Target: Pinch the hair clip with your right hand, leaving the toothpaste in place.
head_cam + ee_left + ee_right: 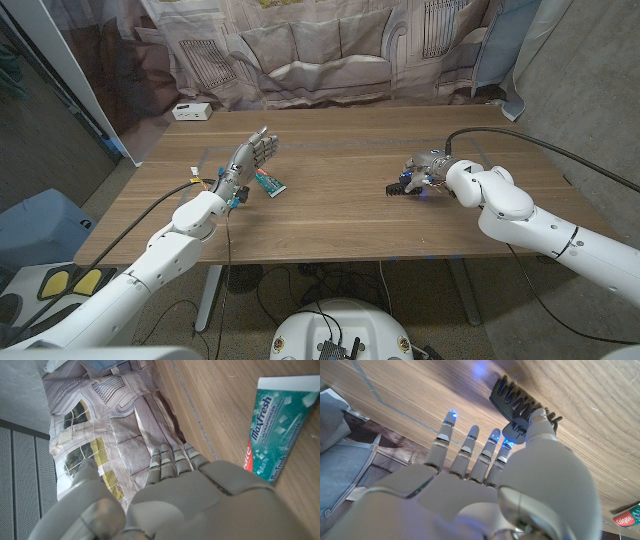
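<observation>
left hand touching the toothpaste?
No. In the left wrist view the left hand is raised with bare wood between it and the toothpaste.

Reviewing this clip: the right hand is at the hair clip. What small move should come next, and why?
Probably open the right hand to let go of the black hair clip. The thumb and a finger already pinch it while the other fingers stay spread beside it, so the pinch is done. The toothpaste lies by the left hand, undisturbed.

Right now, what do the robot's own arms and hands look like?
Both arms are glossy white, rounded shells with dark seams at the joints. A black cable runs along each. The left hand and right hand are grey metallic; the right hand's fingers show small blue lights at the tips.
</observation>
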`<action>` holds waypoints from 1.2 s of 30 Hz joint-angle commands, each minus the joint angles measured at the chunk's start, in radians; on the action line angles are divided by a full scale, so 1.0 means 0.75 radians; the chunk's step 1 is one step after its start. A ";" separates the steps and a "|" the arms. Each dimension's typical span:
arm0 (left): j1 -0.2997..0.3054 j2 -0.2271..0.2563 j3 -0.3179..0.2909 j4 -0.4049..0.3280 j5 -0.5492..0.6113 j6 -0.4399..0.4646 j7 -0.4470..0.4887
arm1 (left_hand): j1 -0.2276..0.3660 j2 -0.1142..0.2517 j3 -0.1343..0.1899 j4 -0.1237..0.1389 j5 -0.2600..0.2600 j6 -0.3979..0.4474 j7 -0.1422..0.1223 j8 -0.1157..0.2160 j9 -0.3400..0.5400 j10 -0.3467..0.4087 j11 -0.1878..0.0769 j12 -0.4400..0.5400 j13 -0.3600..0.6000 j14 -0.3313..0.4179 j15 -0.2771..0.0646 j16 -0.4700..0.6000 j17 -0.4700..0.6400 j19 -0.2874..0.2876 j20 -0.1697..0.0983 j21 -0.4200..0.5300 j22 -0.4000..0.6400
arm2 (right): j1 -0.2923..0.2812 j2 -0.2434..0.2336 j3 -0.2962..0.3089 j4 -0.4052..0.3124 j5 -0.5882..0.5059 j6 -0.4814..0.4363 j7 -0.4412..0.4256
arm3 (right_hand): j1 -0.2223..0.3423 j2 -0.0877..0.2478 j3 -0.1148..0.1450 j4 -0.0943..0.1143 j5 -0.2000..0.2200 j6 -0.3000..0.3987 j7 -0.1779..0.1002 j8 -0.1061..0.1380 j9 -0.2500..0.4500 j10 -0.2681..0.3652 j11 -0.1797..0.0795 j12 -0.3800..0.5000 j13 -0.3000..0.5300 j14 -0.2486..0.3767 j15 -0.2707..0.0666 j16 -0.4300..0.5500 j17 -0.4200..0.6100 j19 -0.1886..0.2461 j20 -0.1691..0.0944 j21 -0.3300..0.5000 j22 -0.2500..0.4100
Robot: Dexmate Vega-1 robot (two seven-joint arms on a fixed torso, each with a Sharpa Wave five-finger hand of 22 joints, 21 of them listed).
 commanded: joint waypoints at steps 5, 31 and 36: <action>0.012 0.001 -0.004 -0.008 -0.001 -0.005 0.007 | 0.011 0.000 0.010 -0.003 -0.004 0.013 0.000 0.000 0.007 0.007 -0.005 -0.001 0.003 -0.001 -0.002 0.001 0.002 -0.012 0.006 0.002 0.007 | 0.002 -0.004 -0.006 -0.005 -0.014 0.001 0.014 | -0.010 -0.010 0.006 -0.008 0.000 -0.052 0.001 -0.036 0.007 -0.061 0.001 -0.013 0.001 -0.037 -0.033 -0.009 -0.001 -0.023 0.002 -0.005 0.003; 0.023 0.002 -0.014 -0.009 -0.007 -0.016 0.006 | 0.011 0.001 0.011 -0.002 -0.004 0.018 -0.003 0.001 0.007 0.007 -0.008 -0.001 0.003 0.000 -0.003 0.001 0.002 -0.013 0.008 0.002 0.007 | 0.007 -0.014 -0.006 -0.022 -0.051 0.016 0.065 | -0.088 -0.056 -0.016 0.000 -0.002 -0.397 0.056 -0.150 0.015 -0.398 0.056 -0.026 -0.003 -0.250 0.034 -0.056 -0.012 -0.116 0.004 -0.009 0.003; 0.024 0.005 -0.016 -0.011 -0.007 -0.015 0.006 | 0.012 0.001 0.012 -0.002 -0.004 0.020 -0.003 0.002 0.007 0.008 -0.008 -0.001 0.003 0.000 -0.004 0.001 0.002 -0.013 0.008 0.002 0.007 | 0.014 -0.017 -0.010 -0.026 -0.065 0.023 0.093 | -0.104 -0.067 -0.019 0.001 0.000 -0.471 0.076 -0.153 0.015 -0.463 0.075 -0.026 -0.004 -0.301 0.049 -0.065 -0.014 -0.141 0.004 -0.012 0.003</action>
